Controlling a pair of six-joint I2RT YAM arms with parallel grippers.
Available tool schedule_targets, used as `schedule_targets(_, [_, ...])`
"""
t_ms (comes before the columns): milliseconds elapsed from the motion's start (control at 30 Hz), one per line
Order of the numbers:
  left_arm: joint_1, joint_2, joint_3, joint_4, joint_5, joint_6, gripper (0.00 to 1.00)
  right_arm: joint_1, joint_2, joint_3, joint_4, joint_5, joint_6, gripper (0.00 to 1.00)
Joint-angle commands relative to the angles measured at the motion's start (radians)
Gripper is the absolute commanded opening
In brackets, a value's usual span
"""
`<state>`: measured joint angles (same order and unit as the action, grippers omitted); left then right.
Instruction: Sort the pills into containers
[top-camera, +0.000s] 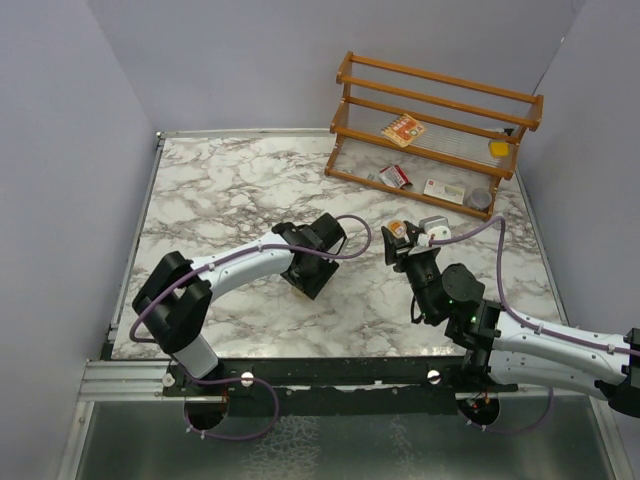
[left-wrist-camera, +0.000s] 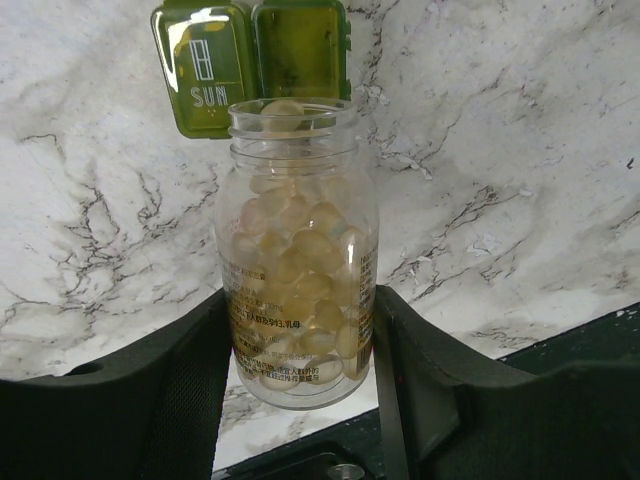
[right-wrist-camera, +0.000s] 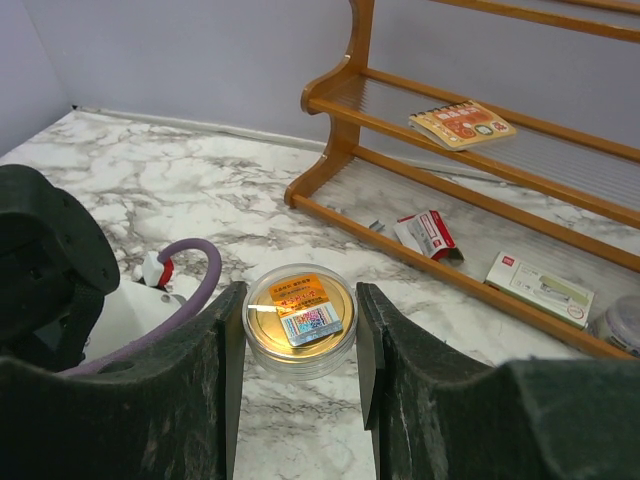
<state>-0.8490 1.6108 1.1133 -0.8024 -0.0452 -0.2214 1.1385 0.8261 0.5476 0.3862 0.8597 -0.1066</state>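
My left gripper (left-wrist-camera: 303, 330) clamps the open bottle (left-wrist-camera: 297, 200) of pills (left-wrist-camera: 300, 265). Its long axis points mouth-first at the pill box (left-wrist-camera: 250, 60), just beyond and possibly touching. My right gripper (right-wrist-camera: 300, 345), farther off, holds the cap (right-wrist-camera: 298, 305).

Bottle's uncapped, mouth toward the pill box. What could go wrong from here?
The bottle in the left gripper is packed full, with a pill at its mouth: tipping it could dump several at once, some missing the pill box. The right gripper grips the cap only by its rim; it might slip.
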Motion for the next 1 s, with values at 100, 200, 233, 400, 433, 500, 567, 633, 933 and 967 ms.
schedule_targets(100, [0.019, 0.038, 0.090, -0.052, 0.000, 0.030, 0.00, -0.001, -0.016, -0.017, -0.010, 0.020, 0.014, 0.01])
schedule_targets(200, [0.019, 0.050, 0.103, -0.061, 0.003, 0.031, 0.00, 0.000, -0.023, -0.018, -0.009, 0.024, 0.012, 0.01])
schedule_targets(233, [0.020, 0.053, 0.106, -0.065, 0.003, 0.030, 0.00, -0.001, -0.026, -0.020, -0.007, 0.024, 0.012, 0.01])
schedule_targets(400, [0.021, 0.060, 0.121, -0.089, -0.006, 0.037, 0.00, -0.002, -0.036, -0.026, -0.004, 0.026, 0.009, 0.01])
schedule_targets(433, [0.021, 0.062, 0.123, -0.093, -0.008, 0.038, 0.00, -0.001, -0.037, -0.027, -0.004, 0.028, 0.009, 0.01])
schedule_targets(500, [0.022, 0.066, 0.128, -0.107, -0.008, 0.042, 0.00, -0.001, -0.039, -0.029, -0.006, 0.028, 0.011, 0.01])
schedule_targets(567, [0.023, 0.071, 0.144, -0.130, -0.009, 0.048, 0.00, -0.001, -0.039, -0.029, -0.005, 0.029, 0.011, 0.01])
schedule_targets(633, [0.022, 0.076, 0.162, -0.155, -0.016, 0.053, 0.00, -0.002, -0.040, -0.030, -0.002, 0.028, 0.012, 0.01])
schedule_targets(933, [0.024, 0.111, 0.191, -0.188, -0.018, 0.068, 0.00, -0.002, -0.048, -0.034, -0.008, 0.033, 0.011, 0.01])
schedule_targets(967, [0.024, 0.114, 0.192, -0.189, -0.014, 0.069, 0.00, 0.000, -0.048, -0.034, -0.007, 0.033, 0.011, 0.01])
